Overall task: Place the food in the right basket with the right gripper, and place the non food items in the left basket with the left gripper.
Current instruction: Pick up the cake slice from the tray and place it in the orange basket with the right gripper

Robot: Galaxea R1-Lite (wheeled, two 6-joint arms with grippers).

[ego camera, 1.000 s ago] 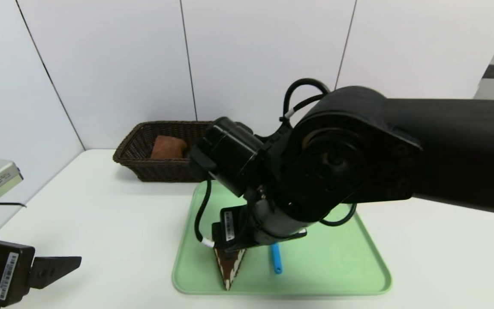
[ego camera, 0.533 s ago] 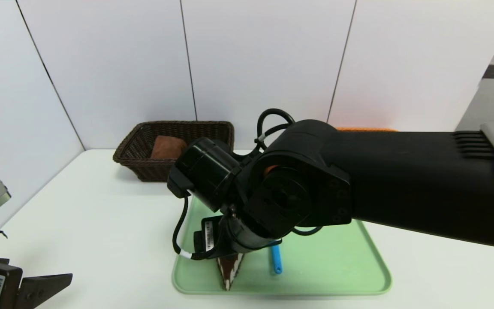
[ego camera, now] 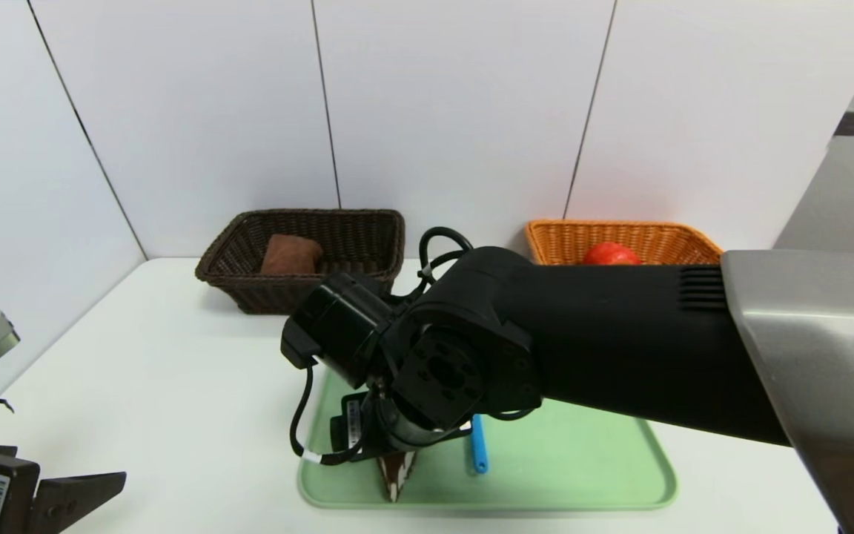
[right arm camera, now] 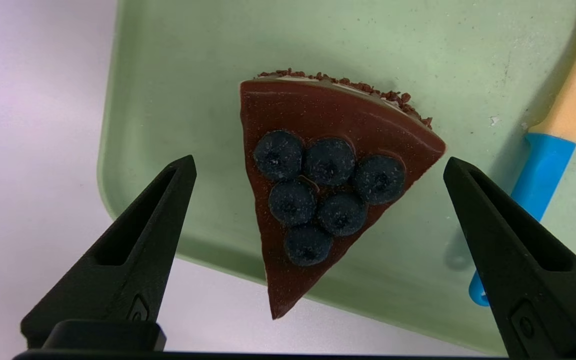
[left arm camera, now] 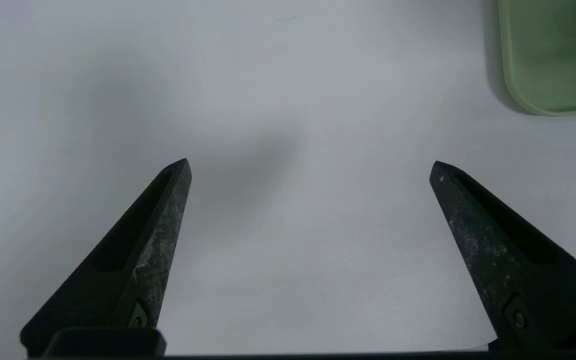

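A chocolate cake slice (right arm camera: 318, 200) topped with blueberries lies at the near left corner of the green tray (right arm camera: 178, 75); only its tip (ego camera: 396, 478) shows in the head view. My right gripper (right arm camera: 318, 167) hangs open just above it, one finger on each side, not touching. A blue-handled tool (ego camera: 478, 445) lies on the tray beside the slice, also seen as the tool (right arm camera: 543, 170) past one right finger. The dark left basket (ego camera: 286, 297) holds a brown item (ego camera: 291, 254). The orange right basket (ego camera: 553, 245) holds a red fruit (ego camera: 611, 254). My left gripper (left arm camera: 310, 167) is open over bare table.
The right arm (ego camera: 620, 348) reaches across the tray (ego camera: 583, 460) and hides much of it. The left arm sits low at the table's near left, a finger (ego camera: 93, 486) showing. A tray corner (left arm camera: 553, 60) lies off to one side of the left gripper. White wall panels stand behind the baskets.
The right arm has dropped lower and swung nearer over the cake slice, uncovering the orange basket. The left arm sank a little early on, then held still.
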